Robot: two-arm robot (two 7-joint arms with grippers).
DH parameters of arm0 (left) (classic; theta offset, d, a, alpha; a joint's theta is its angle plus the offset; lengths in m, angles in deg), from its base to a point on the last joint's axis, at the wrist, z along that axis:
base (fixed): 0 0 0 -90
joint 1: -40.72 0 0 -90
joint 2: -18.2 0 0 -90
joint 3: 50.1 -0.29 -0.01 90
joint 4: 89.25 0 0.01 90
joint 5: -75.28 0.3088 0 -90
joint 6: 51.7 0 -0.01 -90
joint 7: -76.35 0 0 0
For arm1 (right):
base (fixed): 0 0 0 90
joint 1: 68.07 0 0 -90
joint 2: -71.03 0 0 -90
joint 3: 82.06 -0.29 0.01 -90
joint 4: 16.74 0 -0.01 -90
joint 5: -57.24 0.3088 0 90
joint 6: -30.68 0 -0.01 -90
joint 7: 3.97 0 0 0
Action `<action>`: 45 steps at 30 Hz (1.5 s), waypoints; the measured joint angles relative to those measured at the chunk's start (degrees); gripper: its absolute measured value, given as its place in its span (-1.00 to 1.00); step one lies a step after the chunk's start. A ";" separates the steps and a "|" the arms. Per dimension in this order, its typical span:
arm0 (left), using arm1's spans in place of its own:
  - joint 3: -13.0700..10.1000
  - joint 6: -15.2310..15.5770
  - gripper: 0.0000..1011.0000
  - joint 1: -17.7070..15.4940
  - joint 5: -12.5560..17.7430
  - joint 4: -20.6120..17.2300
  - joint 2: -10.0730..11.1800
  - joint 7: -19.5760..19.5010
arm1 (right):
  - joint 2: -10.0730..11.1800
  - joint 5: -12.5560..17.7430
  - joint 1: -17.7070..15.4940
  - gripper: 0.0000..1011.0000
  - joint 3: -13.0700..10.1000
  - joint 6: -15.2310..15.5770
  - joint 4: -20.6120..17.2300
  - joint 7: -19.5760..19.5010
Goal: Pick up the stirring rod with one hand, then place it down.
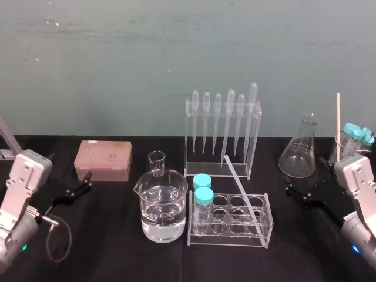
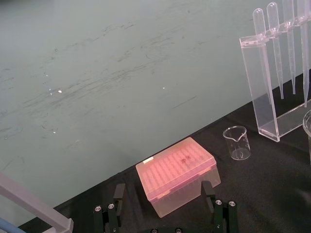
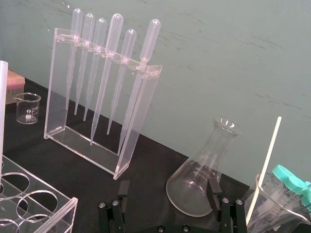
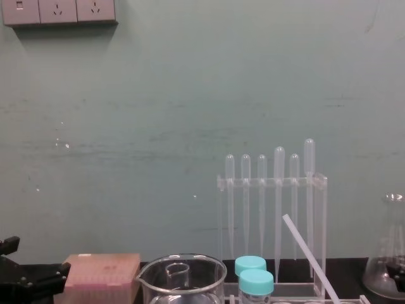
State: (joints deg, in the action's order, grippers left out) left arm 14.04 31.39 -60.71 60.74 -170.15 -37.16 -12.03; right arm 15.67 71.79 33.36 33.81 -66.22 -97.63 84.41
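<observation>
On the black table (image 1: 117,247), your rod (image 1: 242,187) leaned in the rack (image 1: 267,235), not yet lifted; left pincer (image 2: 163,191) and right pincer (image 3: 167,187) spread wide, empty.

No text, brand or number can be read; the conical flask (image 3: 204,170) carries faint white graduation marks, too small to make out; the small beaker (image 3: 27,108) bears a white printed patch, likewise illegible; the pink tip box (image 2: 177,174) shows a pale, unreadable strip.
</observation>
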 joint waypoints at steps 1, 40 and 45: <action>0.00 0.00 0.98 0.00 0.00 0.00 0.00 0.00 | 0.00 0.00 0.00 0.98 0.00 0.00 0.00 0.00; 0.00 0.00 0.98 0.00 0.00 0.00 0.00 0.00 | 0.00 0.00 0.00 0.98 0.00 0.00 0.00 0.00; 0.00 0.00 0.98 0.00 0.00 0.00 0.00 0.00 | 0.00 0.00 0.00 0.98 0.00 0.00 0.00 0.00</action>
State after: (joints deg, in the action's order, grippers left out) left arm 14.03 31.39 -60.71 60.74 -170.15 -37.16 -12.03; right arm 15.67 71.79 33.36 33.80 -66.22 -97.63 84.41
